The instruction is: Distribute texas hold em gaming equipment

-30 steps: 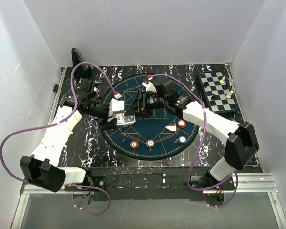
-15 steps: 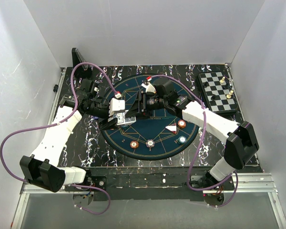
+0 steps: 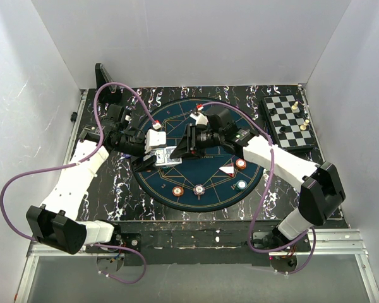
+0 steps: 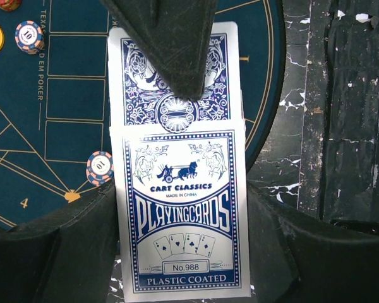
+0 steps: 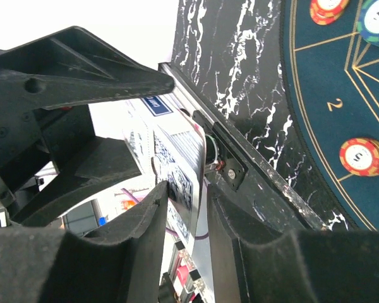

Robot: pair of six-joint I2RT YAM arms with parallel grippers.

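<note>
We are looking at both arms meeting over the left half of the round mat (image 3: 177,117) on the bench (image 3: 114,186). The left claw (image 4: 180,202) is grasping a card box (image 4: 180,252), its fingers pressing the box's two long sides, and it is holding the box above the mat's left edge. A blue-backed card (image 4: 136,82) is sticking out of the box's far end. The right claw (image 5: 188,189) is reaching in from the opposite side, one finger lying across the card's back and the other on its far face. The jaws are standing narrow around the card, but we are not able to tell whether they are clenched on it or only flanking it. On the mat's near part, an orange chip (image 3: 177,190), a maroon chip (image 3: 198,189) and a teal chip (image 3: 241,185) are lying apart, with another orange chip (image 3: 240,163) just beside the triangle marker (image 3: 227,169). A chessboard (image 3: 289,121) is sitting at the bench's far right corner.
</note>
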